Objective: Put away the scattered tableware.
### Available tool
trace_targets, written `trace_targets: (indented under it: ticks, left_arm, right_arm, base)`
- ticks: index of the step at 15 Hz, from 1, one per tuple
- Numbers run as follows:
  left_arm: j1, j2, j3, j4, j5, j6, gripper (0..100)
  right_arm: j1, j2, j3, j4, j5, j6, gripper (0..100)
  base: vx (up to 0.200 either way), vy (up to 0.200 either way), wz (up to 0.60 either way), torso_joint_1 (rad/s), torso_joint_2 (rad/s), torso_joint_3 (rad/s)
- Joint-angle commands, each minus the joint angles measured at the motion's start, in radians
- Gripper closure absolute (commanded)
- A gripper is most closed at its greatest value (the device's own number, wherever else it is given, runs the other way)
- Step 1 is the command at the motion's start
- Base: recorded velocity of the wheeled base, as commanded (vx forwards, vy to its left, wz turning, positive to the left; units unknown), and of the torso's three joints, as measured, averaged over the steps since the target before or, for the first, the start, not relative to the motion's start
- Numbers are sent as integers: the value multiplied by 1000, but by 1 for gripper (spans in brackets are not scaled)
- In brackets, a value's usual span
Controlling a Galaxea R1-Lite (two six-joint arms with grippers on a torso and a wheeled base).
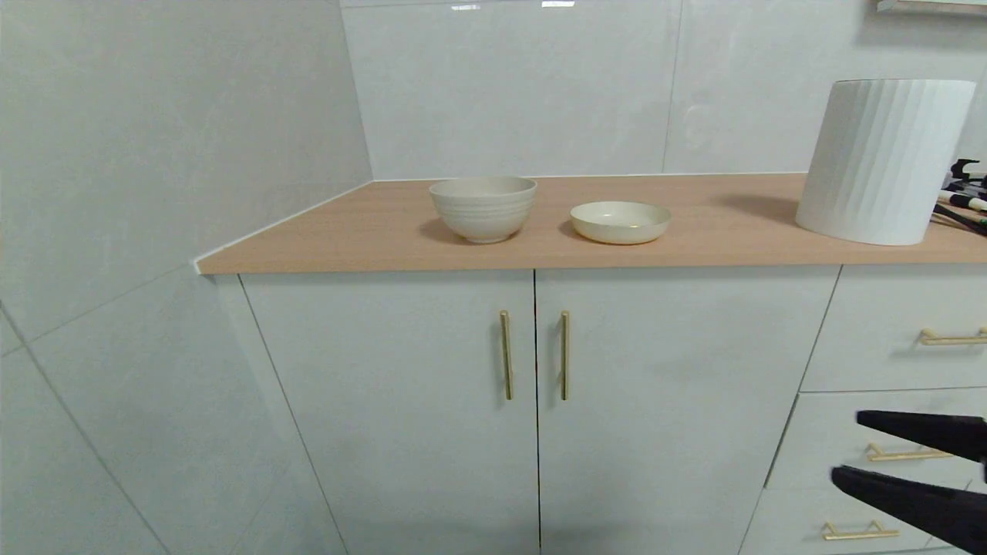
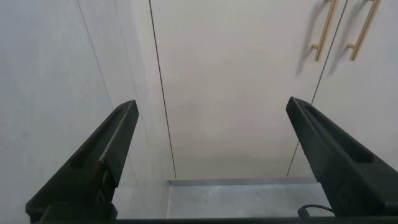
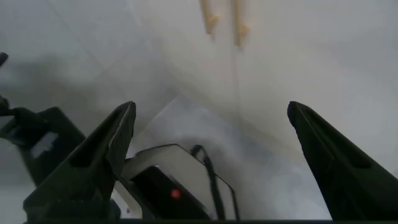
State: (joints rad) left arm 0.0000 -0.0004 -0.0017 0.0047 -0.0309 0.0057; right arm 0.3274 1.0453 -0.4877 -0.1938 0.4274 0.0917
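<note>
Standing on the countertop (image 1: 362,235), the deep bowl (image 1: 483,208) and the shallow dish (image 1: 620,222) just right of it seem untouched, so nothing is put away yet. Left gripper (image 2: 211,107) and right gripper (image 1: 847,445) hang low before the closed cabinet (image 1: 401,401), both wide open and empty.

Soft, bright light comes from above and from the side of the right fingers (image 1: 921,433). Two small glare patches sit on the glossy wall tiles (image 1: 509,6) far above those fingers. On the desk (image 1: 347,231) the bowl (image 1: 483,206), the dish (image 1: 620,222) and the white cylinder (image 1: 883,160) each throw a faint, soft-edged shadow away from the right fingers. The fingers themselves read as flat black shapes. Beyond the left fingers (image 2: 106,155) the cabinet door is evenly lit, and its handles (image 2: 323,28) cast pale shadows. Beyond the right fingers in the wrist view, handles and floor are smeared.
</note>
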Motion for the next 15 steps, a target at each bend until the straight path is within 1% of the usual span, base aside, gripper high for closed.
trace_targets:
  ticks: [1, 3, 4, 5, 6, 8, 9, 11, 12, 14, 15]
  left_arm:
    - [0, 0, 0, 0, 0, 0, 0]
    - [0, 0, 0, 0, 0, 0, 0]
    - [0, 0, 0, 0, 0, 0, 0]
    - [0, 0, 0, 0, 0, 0, 0]
    - [0, 0, 0, 0, 0, 0, 0]
    - [0, 0, 0, 0, 0, 0, 0]
    - [0, 0, 0, 0, 0, 0, 0]
    - [0, 0, 0, 0, 0, 0, 0]
    - [0, 0, 0, 0, 0, 0, 0]
    - [0, 0, 0, 0, 0, 0, 0]
    - [0, 0, 0, 0, 0, 0, 0]
  right_arm:
    - [125, 354, -78, -182, 4, 39, 0]
    - [140, 467, -126, -257, 8, 74, 0]
    - [151, 513, -157, -266, 8, 82, 0]
    - [173, 587, -224, -273, 8, 105, 0]
    - [173, 587, -224, -273, 8, 105, 0]
    - [196, 746, -396, -274, 10, 145, 0]
    - [197, 791, -440, -274, 8, 148, 0]
    - [199, 840, -486, -276, 8, 177, 0]
    - [199, 877, -523, -299, 10, 194, 0]
    - [208, 932, -539, -338, 7, 224, 0]
    - [217, 972, -534, -415, 5, 246, 0]
  base:
    - [0, 0, 0, 0, 0, 0]
    - [0, 0, 0, 0, 0, 0]
    - [0, 0, 0, 0, 0, 0]
    - [0, 0, 0, 0, 0, 0]
    - [0, 0, 0, 0, 0, 0]
    - [0, 0, 0, 0, 0, 0]
    - [0, 0, 0, 0, 0, 0]
    - [0, 0, 0, 0, 0, 0]
    - [0, 0, 0, 0, 0, 0]
    - [0, 0, 0, 0, 0, 0]
    - [0, 0, 0, 0, 0, 0]
